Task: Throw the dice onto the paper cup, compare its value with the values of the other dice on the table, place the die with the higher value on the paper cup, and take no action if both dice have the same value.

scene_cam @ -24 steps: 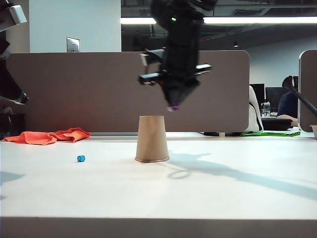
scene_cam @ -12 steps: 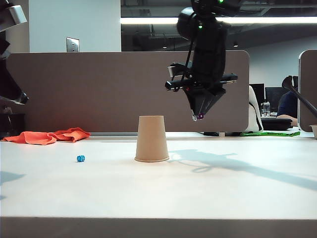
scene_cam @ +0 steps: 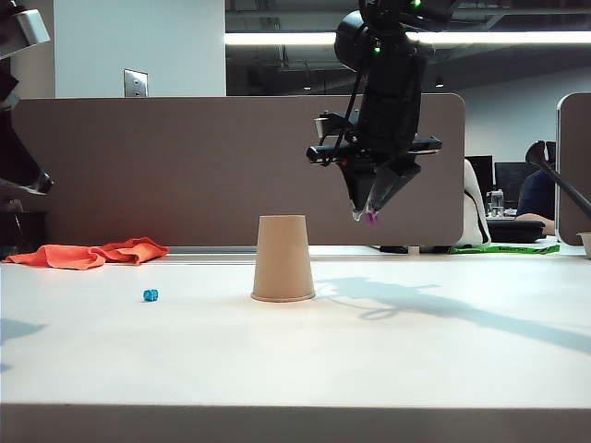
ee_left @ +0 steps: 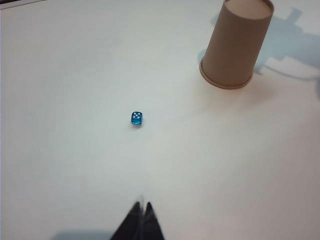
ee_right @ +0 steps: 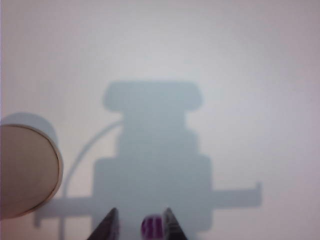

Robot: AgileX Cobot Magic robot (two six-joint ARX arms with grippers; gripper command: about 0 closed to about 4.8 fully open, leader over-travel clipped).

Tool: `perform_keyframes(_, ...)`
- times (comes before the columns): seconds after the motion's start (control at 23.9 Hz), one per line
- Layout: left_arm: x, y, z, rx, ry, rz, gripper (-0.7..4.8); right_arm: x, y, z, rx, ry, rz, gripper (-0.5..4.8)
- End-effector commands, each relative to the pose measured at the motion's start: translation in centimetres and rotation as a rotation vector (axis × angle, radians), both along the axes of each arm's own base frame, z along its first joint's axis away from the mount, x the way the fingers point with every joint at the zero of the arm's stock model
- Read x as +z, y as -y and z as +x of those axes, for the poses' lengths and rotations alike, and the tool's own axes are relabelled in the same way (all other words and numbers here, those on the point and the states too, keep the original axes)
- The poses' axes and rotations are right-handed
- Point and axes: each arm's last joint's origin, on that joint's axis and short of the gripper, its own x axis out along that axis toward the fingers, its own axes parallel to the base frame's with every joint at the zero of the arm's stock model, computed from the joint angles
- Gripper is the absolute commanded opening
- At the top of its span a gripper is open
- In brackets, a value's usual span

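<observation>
Since the earliest frame, the right gripper (scene_cam: 371, 215) has swung from directly over the paper cup (scene_cam: 283, 257) to a point above and toward 2 o'clock of it, its jaws now parted. Between the fingertips sits the dice (ee_right: 151, 226), touching one finger with a gap beside the other; whether it is gripped cannot be told. Left gripper (ee_left: 141, 206) hangs over the table (scene_cam: 388, 360), tips pressed together. At 9 o'clock of the upside-down cup lies the other dice (scene_cam: 150, 295).

Other dice (scene_cam: 150, 295) left of paper cup (scene_cam: 283, 258); dice (scene_cam: 371, 218) above-right, aloft.
</observation>
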Motion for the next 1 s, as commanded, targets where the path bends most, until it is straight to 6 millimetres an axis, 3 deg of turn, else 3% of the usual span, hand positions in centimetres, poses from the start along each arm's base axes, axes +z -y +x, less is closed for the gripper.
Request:
perform_keyframes(0.04,0.3,0.0,0.1,0.009,0.006,-0.025,-0.06,0.3,0.0,-0.1,-0.003,0.007,0.004,1.1)
perform_keyframes(0.46,0.2,0.0,0.1,0.009,0.006,-0.025,-0.06,0.3,0.0,0.0,-0.008,0.016,0.002,1.06)
perform_keyframes(0.54,0.3,0.0,0.1,0.008,0.006,-0.025,-0.05,0.4,0.1,0.1,-0.038,0.044,-0.031,0.82)
perform_keyframes(0.59,0.3,0.0,0.1,0.008,0.006,-0.025,-0.06,0.5,0.2,0.2,-0.068,0.067,-0.064,0.27)
perform_keyframes(0.63,0.3,0.0,0.1,0.008,0.006,-0.025,-0.06,0.4,0.3,0.2,-0.075,0.07,-0.073,0.14)
perform_keyframes(1.0,0.3,0.0,0.1,0.008,0.006,-0.025,-0.06,0.1,2.9,1.0,-0.14,0.004,-0.052,-0.01)
